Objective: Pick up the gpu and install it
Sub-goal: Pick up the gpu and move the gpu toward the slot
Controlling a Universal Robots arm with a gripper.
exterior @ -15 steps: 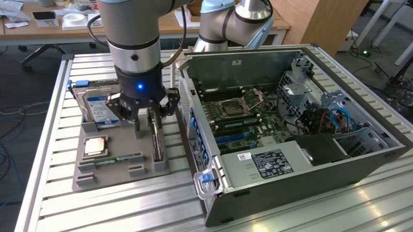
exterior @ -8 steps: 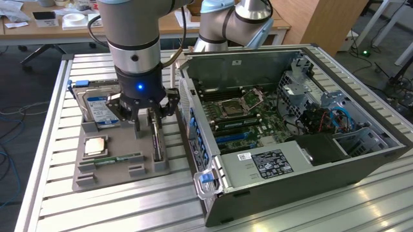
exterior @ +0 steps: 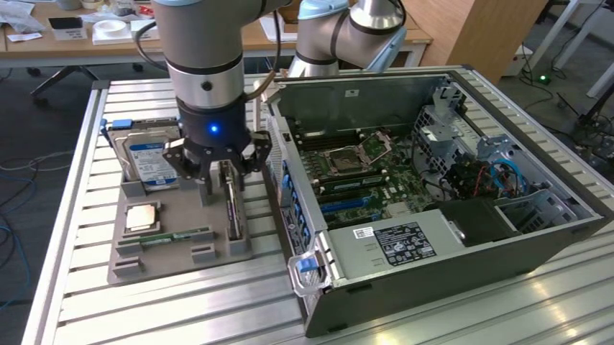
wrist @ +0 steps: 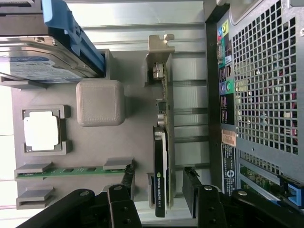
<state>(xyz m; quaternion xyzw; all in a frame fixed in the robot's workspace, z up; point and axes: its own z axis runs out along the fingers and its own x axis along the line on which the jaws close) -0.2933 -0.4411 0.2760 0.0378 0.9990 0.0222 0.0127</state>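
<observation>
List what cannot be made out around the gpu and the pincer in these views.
- Exterior view: the pincer covers part of the gpu.
- Wrist view: the gpu stands edge-on, so its cooler face is hidden.
- Wrist view: the hard drive is cut by the frame edge, label unreadable.
- Exterior view: the motherboard slots are too small to tell which is free.

The exterior view is set high and some way back from the counter (exterior: 192, 309), facing obliquely down. It takes in the arm (exterior: 204, 65), the grey tray (exterior: 177, 251) and the open computer case (exterior: 403, 287). The wrist view looks straight down past the hand (wrist: 159, 190), close above the tray. The 2 views share the tray, the gpu (wrist: 161, 156), the hard drive (wrist: 38, 61) and the case's port side.
</observation>
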